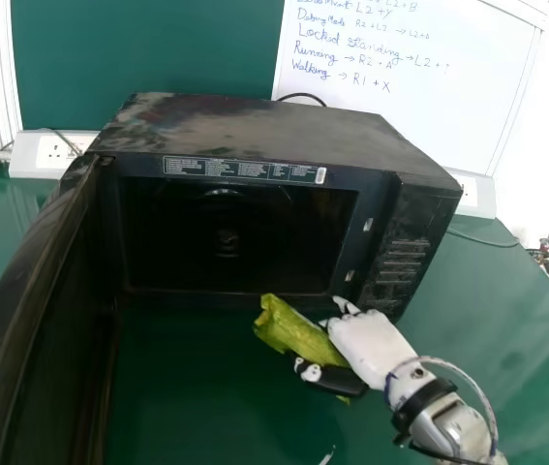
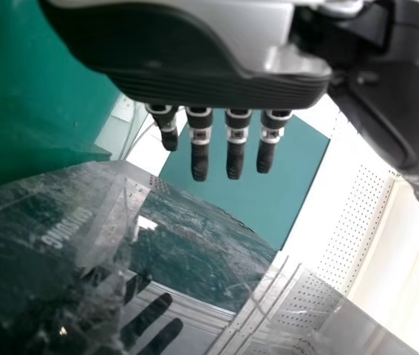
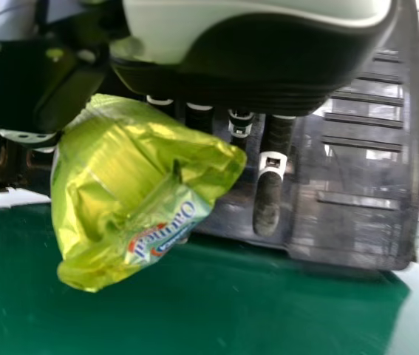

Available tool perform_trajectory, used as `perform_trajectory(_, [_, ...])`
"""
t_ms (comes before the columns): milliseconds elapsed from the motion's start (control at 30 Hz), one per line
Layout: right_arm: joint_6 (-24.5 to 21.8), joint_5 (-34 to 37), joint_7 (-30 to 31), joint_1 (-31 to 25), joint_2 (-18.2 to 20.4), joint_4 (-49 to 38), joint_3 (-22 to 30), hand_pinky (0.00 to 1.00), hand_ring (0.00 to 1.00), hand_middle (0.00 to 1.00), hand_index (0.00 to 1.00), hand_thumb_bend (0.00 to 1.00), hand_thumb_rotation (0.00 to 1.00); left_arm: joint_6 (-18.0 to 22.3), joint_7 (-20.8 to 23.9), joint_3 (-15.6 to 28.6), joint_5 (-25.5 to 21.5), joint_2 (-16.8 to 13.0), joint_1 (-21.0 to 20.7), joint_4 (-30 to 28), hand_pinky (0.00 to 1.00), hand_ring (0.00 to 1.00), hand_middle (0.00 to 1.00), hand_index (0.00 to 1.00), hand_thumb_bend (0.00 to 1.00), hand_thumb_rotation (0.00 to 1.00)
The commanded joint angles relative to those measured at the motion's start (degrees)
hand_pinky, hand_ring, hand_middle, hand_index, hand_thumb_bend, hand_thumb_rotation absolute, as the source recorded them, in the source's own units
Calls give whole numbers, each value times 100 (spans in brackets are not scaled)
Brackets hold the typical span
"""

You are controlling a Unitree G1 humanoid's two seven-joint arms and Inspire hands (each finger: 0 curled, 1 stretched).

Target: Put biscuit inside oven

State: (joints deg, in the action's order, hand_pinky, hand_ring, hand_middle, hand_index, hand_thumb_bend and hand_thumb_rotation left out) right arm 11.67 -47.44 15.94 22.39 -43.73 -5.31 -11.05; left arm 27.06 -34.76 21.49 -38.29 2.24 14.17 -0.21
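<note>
In the head view my right hand [image 1: 369, 344] holds the yellow-green biscuit packet [image 1: 298, 332] just in front of the opening of the black oven [image 1: 245, 237], near its lower right corner. The oven door [image 1: 46, 310] stands wide open at the left. From the right wrist view, the crinkled packet [image 3: 120, 177] is gripped between the thumb and fingers of my right hand [image 3: 268, 200]. My left hand [image 2: 199, 148] has its fingers extended and holds nothing; the shiny outer face of the oven door [image 2: 120, 237] is beside it, mirroring the fingers.
The oven rests on a green table [image 1: 487, 339]. Its control panel [image 1: 405, 266] stands close behind my right hand. White socket boxes [image 1: 51, 153] and a whiteboard [image 1: 400, 87] are behind the oven, with a cable at the right.
</note>
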Motion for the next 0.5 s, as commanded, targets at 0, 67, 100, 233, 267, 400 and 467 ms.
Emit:
perform_trajectory(0, [-13, -47, 42, 183, 111, 50, -96, 31, 37, 40, 51, 53, 0, 53, 19, -31, 46, 32, 59, 15, 85, 90, 95, 97, 100, 52])
perform_trajectory(67, [-50, -95, 70, 273, 198, 82, -144, 29, 36, 40, 50, 53, 0, 65, 14, -40, 35, 41, 58, 18, 84, 90, 95, 97, 100, 52])
perform_trajectory(100, [-73, -108, 78, 317, 253, 105, -169, 29, 37, 40, 51, 53, 0, 71, 9, -42, 30, 42, 56, 24, 84, 90, 94, 97, 100, 52])
perform_trajectory(233, [-167, -98, 108, 465, 490, 214, -265, 35, 41, 41, 51, 53, 0, 101, 1, -49, 26, 38, 62, 39, 84, 90, 94, 97, 100, 52])
perform_trajectory(267, [-164, -112, 88, 499, 534, 251, -294, 36, 42, 42, 51, 53, 0, 115, 14, -48, 41, 42, 67, 42, 84, 90, 94, 97, 100, 52])
perform_trajectory(400, [-65, -158, -56, 638, 676, 451, -399, 32, 37, 41, 50, 53, 0, 127, 27, -49, 46, 48, 84, 50, 83, 89, 93, 96, 100, 52])
perform_trajectory(467, [-45, -175, -102, 702, 724, 530, -434, 29, 34, 40, 50, 53, 0, 128, 26, -52, 46, 48, 91, 49, 83, 89, 93, 96, 100, 52])
